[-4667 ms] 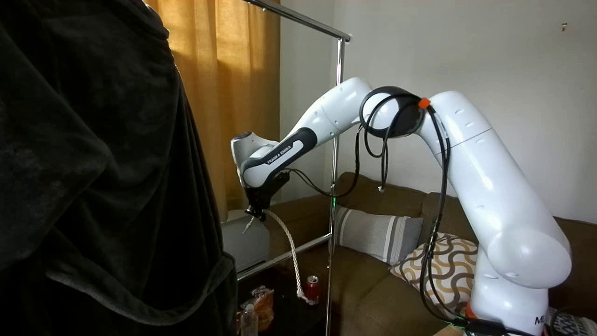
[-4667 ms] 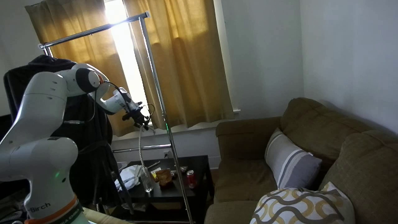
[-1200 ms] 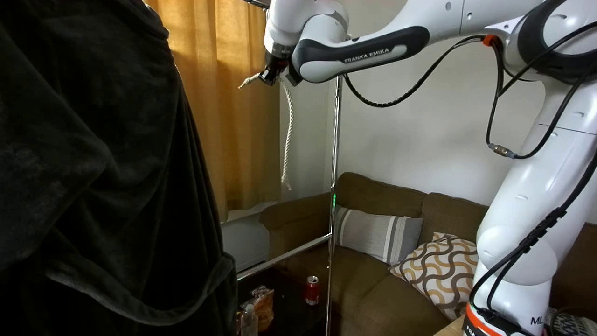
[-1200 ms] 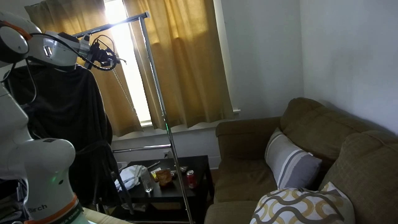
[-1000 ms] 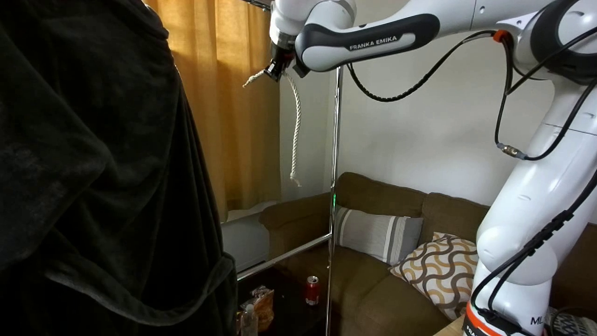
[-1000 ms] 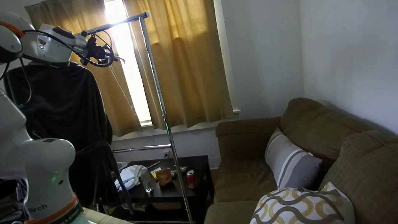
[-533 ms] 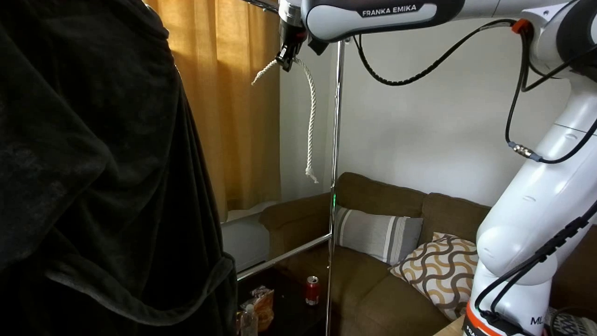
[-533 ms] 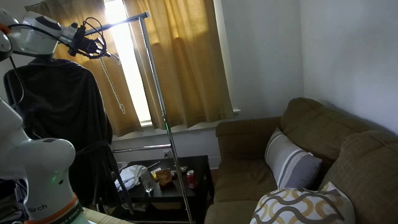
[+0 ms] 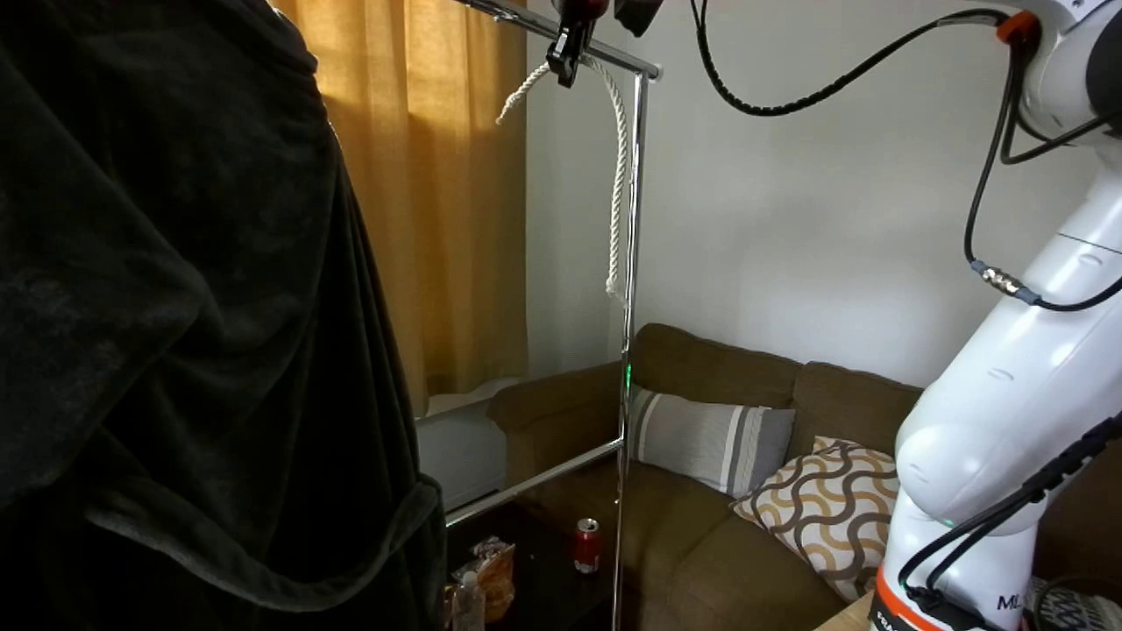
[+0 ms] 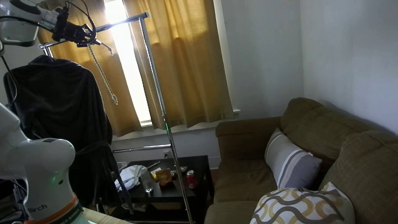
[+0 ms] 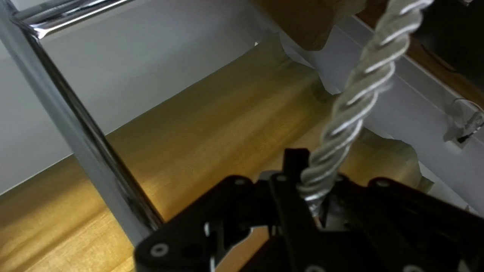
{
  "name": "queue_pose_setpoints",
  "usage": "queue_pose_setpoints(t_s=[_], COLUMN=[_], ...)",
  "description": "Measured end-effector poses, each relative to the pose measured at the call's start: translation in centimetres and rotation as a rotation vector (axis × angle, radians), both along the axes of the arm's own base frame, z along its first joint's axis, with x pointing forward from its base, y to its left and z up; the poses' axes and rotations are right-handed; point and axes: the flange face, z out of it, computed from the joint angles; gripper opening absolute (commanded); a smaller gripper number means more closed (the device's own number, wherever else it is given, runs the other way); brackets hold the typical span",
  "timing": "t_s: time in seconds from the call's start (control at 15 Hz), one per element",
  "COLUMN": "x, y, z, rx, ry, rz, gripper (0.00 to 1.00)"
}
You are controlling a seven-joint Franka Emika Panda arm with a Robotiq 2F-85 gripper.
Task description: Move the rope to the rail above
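Observation:
The white twisted rope (image 9: 620,166) hangs from my gripper (image 9: 564,70), a long tail on one side and a short end on the other. The rope shows too in an exterior view (image 10: 101,70) and the wrist view (image 11: 351,105). My gripper, also in an exterior view (image 10: 97,42) and the wrist view (image 11: 312,177), is shut on the rope. The silver rail (image 9: 618,57) passes behind the gripper in that view. It also shows in an exterior view (image 10: 126,20) and, left of the fingers with a gap, in the wrist view (image 11: 81,128). Fingertips look about rail height; contact cannot be told.
The rack's upright pole (image 9: 633,219) stands beside the rope's tail. A dark robe (image 10: 62,102) hangs on the rack. Yellow curtains (image 10: 189,62) are behind. Below are a black table (image 10: 199,165) with a red can (image 10: 191,179), and a brown sofa (image 10: 248,137).
My gripper has risen with the rope from low beside the rack to about the rail's height. The rope's tail has lifted away from the table and now hangs near the upright pole.

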Motion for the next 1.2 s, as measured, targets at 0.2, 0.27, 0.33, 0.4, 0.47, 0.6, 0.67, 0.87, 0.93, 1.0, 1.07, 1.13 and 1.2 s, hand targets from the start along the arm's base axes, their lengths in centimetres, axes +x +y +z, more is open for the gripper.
queue_pose_setpoints(t_s=[0.2,0.27,0.33,0.4,0.47,0.6,0.67,0.87,0.93,1.0,1.07,1.13,1.2], x=[-1.4,-2.0,-2.5,-3.1,-3.7,-5.1,-5.9,-8.1,-8.7,-9.2,-9.6,-10.0,-10.2], y=[-0.1,-0.1,-0.1,-0.1,-0.1,0.1,0.1,0.2,0.2,0.3,0.3,0.4,0.4], z=[1.4,1.9,2.5,3.0,3.7,4.9,5.5,7.1,7.6,8.0,8.4,8.7,9.0], rx=[-0.029,-0.037,-0.043,-0.048,-0.053,-0.063,-0.071,-0.098,-0.107,-0.114,-0.120,-0.125,-0.130], ry=[0.018,0.022,0.022,0.021,0.015,-0.002,-0.012,-0.044,-0.054,-0.063,-0.071,-0.079,-0.090], rz=[-0.004,-0.006,-0.005,-0.004,-0.004,-0.011,-0.019,-0.051,-0.061,-0.068,-0.072,-0.075,-0.078], gripper=[0.02,0.02,0.02,0.02,0.02,0.02,0.02,0.02,0.02,0.02,0.02,0.02,0.02])
